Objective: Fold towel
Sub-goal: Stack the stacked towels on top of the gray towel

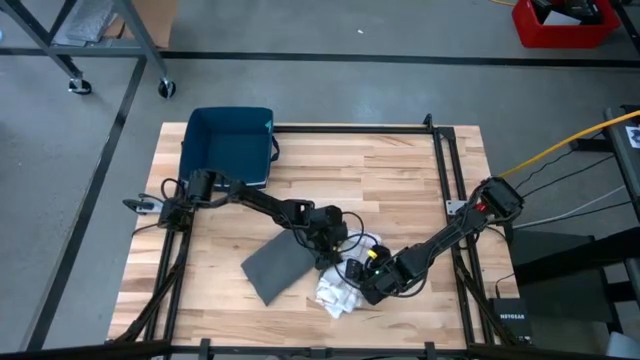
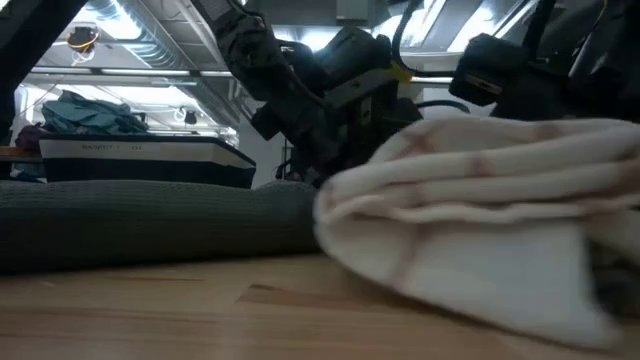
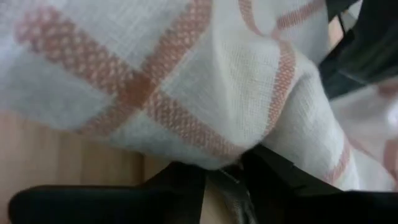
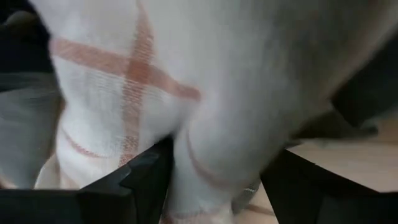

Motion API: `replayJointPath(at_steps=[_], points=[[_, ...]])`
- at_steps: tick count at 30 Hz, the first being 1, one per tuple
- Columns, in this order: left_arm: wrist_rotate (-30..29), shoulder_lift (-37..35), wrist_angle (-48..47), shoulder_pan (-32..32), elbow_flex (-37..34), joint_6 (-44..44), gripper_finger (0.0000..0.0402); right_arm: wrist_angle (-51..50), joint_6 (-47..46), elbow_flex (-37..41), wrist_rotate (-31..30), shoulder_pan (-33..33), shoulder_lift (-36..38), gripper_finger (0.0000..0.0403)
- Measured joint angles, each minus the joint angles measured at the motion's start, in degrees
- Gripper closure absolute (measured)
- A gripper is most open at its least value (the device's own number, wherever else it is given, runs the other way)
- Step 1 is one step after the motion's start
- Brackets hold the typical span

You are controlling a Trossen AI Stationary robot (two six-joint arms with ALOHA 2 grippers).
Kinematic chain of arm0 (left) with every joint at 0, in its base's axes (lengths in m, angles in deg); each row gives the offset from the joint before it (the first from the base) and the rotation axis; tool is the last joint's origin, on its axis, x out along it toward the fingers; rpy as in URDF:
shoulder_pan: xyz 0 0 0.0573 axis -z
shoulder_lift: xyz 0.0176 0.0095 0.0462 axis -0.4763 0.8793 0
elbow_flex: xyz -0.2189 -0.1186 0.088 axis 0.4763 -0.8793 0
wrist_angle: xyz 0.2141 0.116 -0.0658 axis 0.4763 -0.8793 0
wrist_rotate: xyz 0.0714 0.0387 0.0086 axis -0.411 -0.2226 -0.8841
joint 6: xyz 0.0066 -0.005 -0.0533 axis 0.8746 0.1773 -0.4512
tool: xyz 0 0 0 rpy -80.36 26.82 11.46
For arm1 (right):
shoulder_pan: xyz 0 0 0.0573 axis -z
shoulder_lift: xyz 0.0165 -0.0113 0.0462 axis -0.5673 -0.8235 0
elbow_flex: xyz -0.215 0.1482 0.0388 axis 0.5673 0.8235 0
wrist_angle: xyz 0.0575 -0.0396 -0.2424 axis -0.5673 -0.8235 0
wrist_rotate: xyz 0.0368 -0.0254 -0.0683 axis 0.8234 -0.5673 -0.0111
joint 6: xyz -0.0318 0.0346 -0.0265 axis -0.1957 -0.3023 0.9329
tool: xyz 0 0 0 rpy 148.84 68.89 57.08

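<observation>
Both arms low over table: L gripper (image 1: 335, 262) & R gripper (image 1: 362, 282) pinching white towel (image 1: 337, 292).

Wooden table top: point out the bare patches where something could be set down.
Free: the right back stretch of the light wooden table top, between the dark blue bin and the black frame rail; also the left front corner. Crowded: front centre, around the grey cloth, the white orange-striped towel and both hands.

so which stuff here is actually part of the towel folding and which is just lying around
Part of the job:
- white towel with orange stripes, bunched up
- left gripper, at the towel
- right gripper, closed on the towel

Lying about:
- grey cloth beside the towel
- blue bin at the table's far edge
</observation>
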Motion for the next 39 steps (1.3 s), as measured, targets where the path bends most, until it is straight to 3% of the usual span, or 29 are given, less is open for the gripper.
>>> replayJointPath(at_steps=[7, 11, 16, 28, 39], points=[[1.7, 0.2, 2.8, 0.1, -0.1, 2.2, 0.0352, 3.7, 0.5, 0.1, -5.4, -0.2, -1.3, 0.0195], [2.0, 0.0, 2.6, 0.1, -0.1, 2.6, 0.0391, 3.6, 1.5, 0.2, -6.2, -0.2, -1.4, 0.0258], [3.5, -1.1, 2.0, 0.0, -0.3, 3.7, 0.0393, 4.4, 3.8, 0.3, -7.8, -0.2, -1.5, 0.0351], [6.3, -9.6, -7.8, 0.4, -0.2, 11.9, 0.0399, 3.1, 11.6, -6.3, -13.7, 0.2, -2.1, 0.0354], [7.3, -11.7, -8.0, 2.4, -0.1, 15.0, 0.0399, 1.6, 14.9, -10.4, -15.1, 0.0, -2.1, 0.0354]])
